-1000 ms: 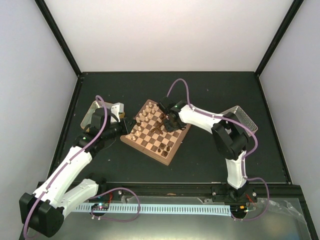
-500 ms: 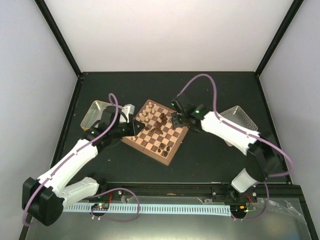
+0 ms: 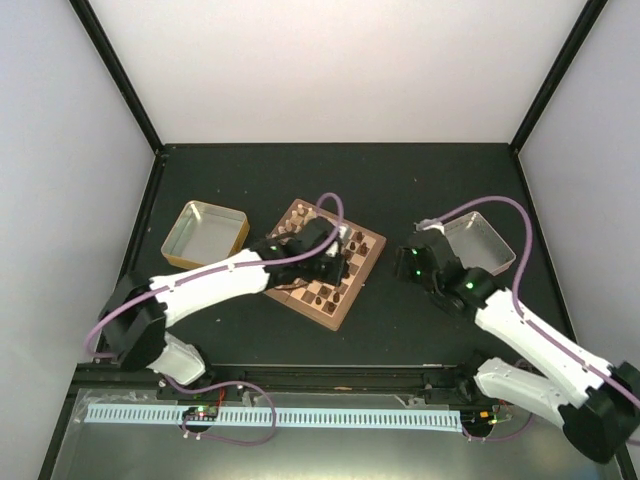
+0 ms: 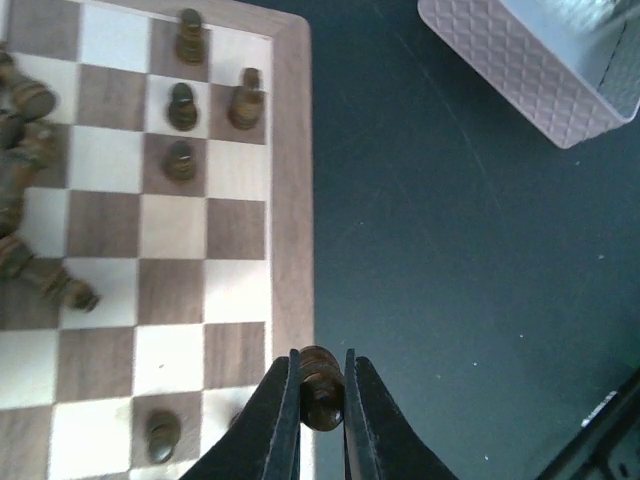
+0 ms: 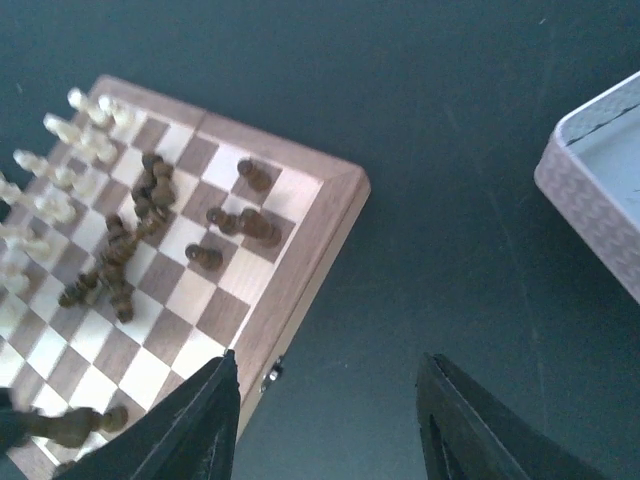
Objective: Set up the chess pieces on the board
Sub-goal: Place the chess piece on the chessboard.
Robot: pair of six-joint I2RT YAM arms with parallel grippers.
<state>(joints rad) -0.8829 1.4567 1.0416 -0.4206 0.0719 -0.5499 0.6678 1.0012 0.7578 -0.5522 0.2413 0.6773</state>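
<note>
Pinches a dark brown chessman [image 4: 321,395] in the left gripper [image 4: 320,358], jaws closed on it, right at the outer edge of the tan rim of the board [image 4: 290,200]. Lies lengthwise along the fingers, one rounded end pointing forward past the fingertips. Hangs the right gripper [image 5: 328,365] spread wide, gripping nothing, over dark tabletop [image 5: 450,200] beside the board.

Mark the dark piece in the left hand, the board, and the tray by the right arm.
dark piece [image 4: 320,385], left wrist view, its clamped middle.
board [image 4: 290,180], left wrist view, its tan rim.
tray [image 5: 592,205], right wrist view, its patterned outer wall.
</note>
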